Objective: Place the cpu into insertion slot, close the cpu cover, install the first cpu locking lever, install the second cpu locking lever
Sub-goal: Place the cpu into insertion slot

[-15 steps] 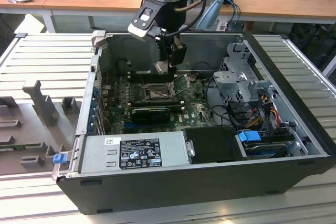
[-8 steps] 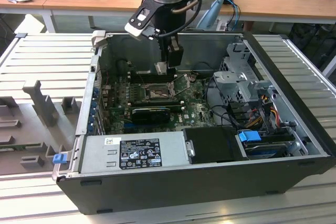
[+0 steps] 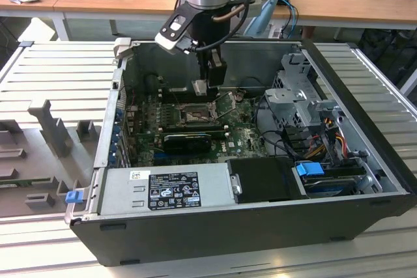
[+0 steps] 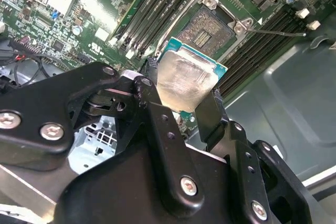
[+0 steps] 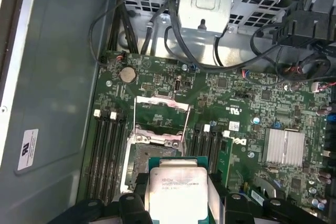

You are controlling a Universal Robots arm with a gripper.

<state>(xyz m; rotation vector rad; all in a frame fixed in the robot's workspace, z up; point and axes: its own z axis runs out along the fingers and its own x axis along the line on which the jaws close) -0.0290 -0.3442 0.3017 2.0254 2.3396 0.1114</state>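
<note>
My gripper (image 3: pixel 203 86) hangs inside the open computer case, shut on the cpu (image 3: pixel 200 87). In both wrist views the cpu (image 4: pixel 186 80) (image 5: pixel 177 187) is a silvery square chip on a green base, pinched by its edges between the black fingers (image 4: pixel 210 109). It hovers just above and slightly to one side of the insertion slot (image 3: pixel 195 114) (image 4: pixel 206 29) (image 5: pixel 137 162), whose pin field lies bare. The cpu cover (image 5: pixel 161 115) (image 3: pixel 226 103) stands flipped up at the slot's right side. A thin locking lever (image 4: pixel 273 33) sticks out beside the slot.
Black memory slots (image 5: pixel 107 153) flank the socket on the green motherboard (image 5: pixel 252 108). A black card (image 3: pixel 187 141) lies just in front of the socket. The power supply (image 3: pixel 166 189), a metal drive cage (image 3: pixel 301 99) with cables, and a finned heatsink (image 5: pixel 283 148) crowd the case.
</note>
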